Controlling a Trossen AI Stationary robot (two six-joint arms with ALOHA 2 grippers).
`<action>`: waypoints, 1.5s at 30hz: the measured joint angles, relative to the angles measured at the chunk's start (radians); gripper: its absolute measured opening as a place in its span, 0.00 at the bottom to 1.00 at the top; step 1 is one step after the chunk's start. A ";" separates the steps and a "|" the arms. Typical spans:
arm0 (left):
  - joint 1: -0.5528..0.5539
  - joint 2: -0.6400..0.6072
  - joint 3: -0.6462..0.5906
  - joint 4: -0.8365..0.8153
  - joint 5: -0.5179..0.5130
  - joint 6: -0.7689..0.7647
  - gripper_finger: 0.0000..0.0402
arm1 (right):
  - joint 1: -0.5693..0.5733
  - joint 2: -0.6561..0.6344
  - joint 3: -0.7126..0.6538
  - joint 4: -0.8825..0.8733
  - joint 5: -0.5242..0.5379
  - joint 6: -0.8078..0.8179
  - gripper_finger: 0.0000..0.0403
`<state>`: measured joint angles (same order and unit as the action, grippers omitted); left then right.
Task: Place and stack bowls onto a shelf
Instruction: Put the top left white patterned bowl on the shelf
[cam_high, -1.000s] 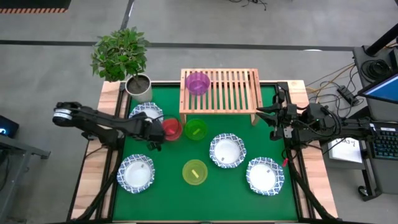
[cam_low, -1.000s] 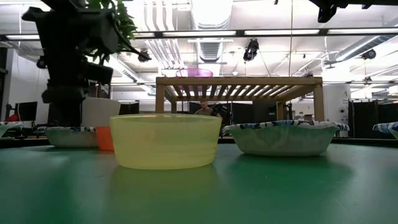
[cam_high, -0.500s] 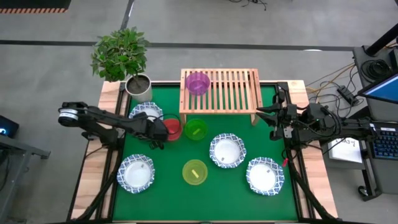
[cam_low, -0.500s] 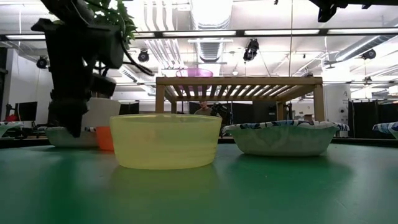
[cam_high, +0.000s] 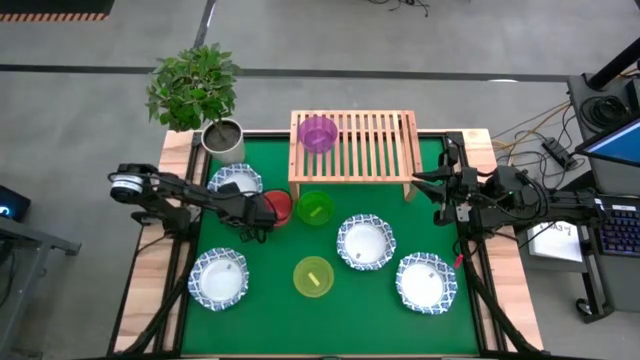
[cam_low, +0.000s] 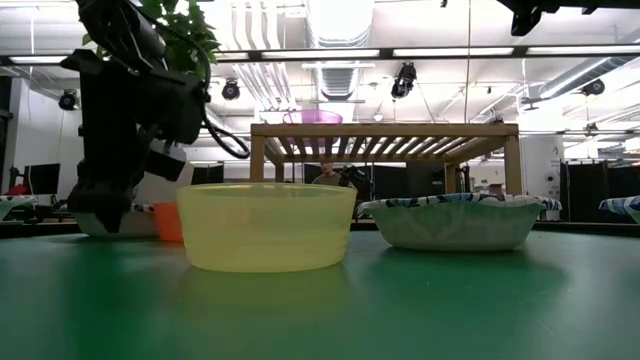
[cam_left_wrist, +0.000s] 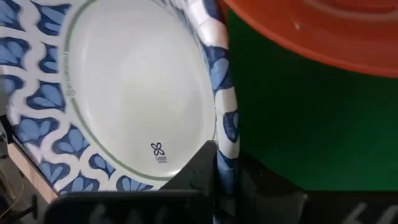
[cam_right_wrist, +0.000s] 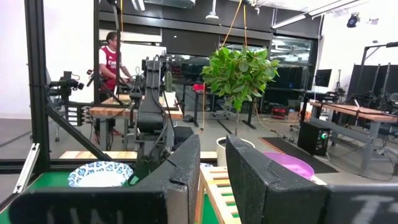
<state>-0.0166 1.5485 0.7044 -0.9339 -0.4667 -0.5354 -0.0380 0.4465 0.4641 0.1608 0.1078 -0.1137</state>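
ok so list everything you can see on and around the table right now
wide white bowls with blue patterned rims: four, on the green mat, one by the pot, three nearer the front
small purple plastic bowl: one, on the shelf
small red plastic bowl: one, at the left gripper
small green plastic bowl: one, before the shelf
small yellow-green plastic bowl: one, front centre
low light-wood slatted shelf: one, at the back
grey plant pot: one, leafy plant, back left
left gripper: over the patterned bowl's rim
right gripper: waiting at the right edge, jaws narrowly apart

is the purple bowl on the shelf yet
Yes. The purple bowl sits upright on the shelf's slatted top, near its left end.
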 joint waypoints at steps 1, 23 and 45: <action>-0.002 0.002 0.002 -0.001 0.000 0.000 0.02 | 0.000 0.000 0.000 0.000 0.000 0.000 0.17; -0.172 -0.038 0.545 -0.482 0.102 -0.053 0.00 | 0.000 0.000 0.000 0.000 0.000 -0.002 0.17; -0.226 0.054 0.874 0.399 -0.128 0.723 0.00 | 0.001 -0.003 0.110 -0.167 -0.111 0.007 0.17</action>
<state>-0.2425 1.6022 1.5787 -0.5351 -0.5945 0.1873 -0.0372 0.4439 0.5742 -0.0062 -0.0036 -0.1062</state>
